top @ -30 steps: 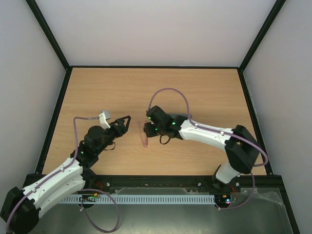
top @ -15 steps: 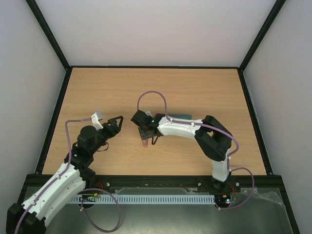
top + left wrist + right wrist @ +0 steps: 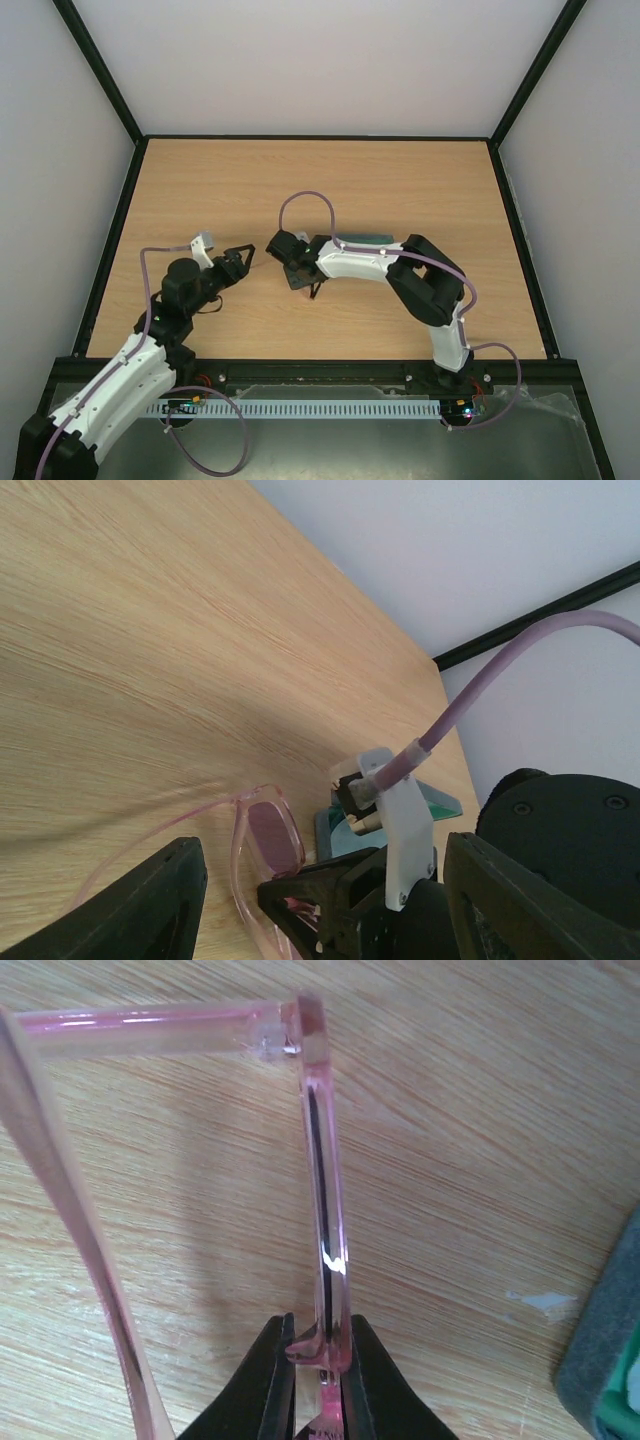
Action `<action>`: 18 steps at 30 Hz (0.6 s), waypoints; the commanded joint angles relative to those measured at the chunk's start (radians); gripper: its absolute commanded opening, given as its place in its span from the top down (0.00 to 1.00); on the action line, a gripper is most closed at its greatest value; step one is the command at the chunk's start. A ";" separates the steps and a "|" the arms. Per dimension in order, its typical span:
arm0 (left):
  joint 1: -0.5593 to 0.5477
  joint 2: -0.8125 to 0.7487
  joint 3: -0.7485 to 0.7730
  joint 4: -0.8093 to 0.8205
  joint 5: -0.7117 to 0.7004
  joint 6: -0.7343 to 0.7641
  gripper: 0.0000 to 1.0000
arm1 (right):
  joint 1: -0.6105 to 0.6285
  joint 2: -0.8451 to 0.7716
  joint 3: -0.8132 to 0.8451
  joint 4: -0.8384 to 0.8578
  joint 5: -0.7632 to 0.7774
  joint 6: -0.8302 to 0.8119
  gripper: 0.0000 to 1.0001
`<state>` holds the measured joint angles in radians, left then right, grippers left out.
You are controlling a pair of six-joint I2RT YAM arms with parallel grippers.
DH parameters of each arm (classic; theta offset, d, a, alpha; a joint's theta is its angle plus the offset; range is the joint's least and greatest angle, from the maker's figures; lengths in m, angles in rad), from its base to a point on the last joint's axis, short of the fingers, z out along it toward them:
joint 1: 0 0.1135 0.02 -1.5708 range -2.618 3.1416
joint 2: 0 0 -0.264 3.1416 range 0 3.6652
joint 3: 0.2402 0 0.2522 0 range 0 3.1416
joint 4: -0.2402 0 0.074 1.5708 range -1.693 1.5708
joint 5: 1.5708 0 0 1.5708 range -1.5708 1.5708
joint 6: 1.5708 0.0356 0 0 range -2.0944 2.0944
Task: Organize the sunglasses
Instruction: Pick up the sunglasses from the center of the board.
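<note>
The sunglasses (image 3: pixel 325 1190), with a thin translucent pink frame and open temple arms, stand on edge on the wooden table. My right gripper (image 3: pixel 320 1355) is shut on the frame near the bridge. In the top view the right gripper (image 3: pixel 297 280) is at the table's middle, and the glasses under it hardly show. The left wrist view shows a pink lens (image 3: pixel 268 835) with the right gripper's black fingers (image 3: pixel 320 895) pinching the frame. My left gripper (image 3: pixel 240 262) is open and empty, just left of the glasses and pointing at them.
A blue-grey case (image 3: pixel 605 1360) lies just right of the glasses. It shows in the left wrist view (image 3: pixel 333 832) with a light-blue cloth (image 3: pixel 440 805) behind it. A teal edge (image 3: pixel 375 239) peeks out behind the right arm. A black frame rims the table.
My right gripper has moved left and turned with the sunglasses in it, and the arm's elbow has folded in. My left gripper has drawn back slightly to the left.
</note>
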<state>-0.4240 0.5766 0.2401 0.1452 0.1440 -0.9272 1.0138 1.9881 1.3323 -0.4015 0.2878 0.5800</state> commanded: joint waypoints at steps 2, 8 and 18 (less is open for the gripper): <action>0.025 -0.017 0.033 -0.033 0.024 0.031 0.32 | -0.002 -0.109 -0.024 -0.035 0.025 -0.035 0.97; 0.026 0.053 0.116 -0.025 0.126 0.071 0.36 | -0.018 -0.240 -0.066 -0.020 -0.031 -0.055 0.97; -0.230 0.026 0.130 -0.010 -0.050 -0.002 0.41 | -0.088 -0.301 -0.093 0.074 -0.096 -0.032 0.97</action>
<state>-0.5537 0.6170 0.3420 0.1352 0.1986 -0.9005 0.9646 1.7313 1.2648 -0.3660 0.2314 0.5381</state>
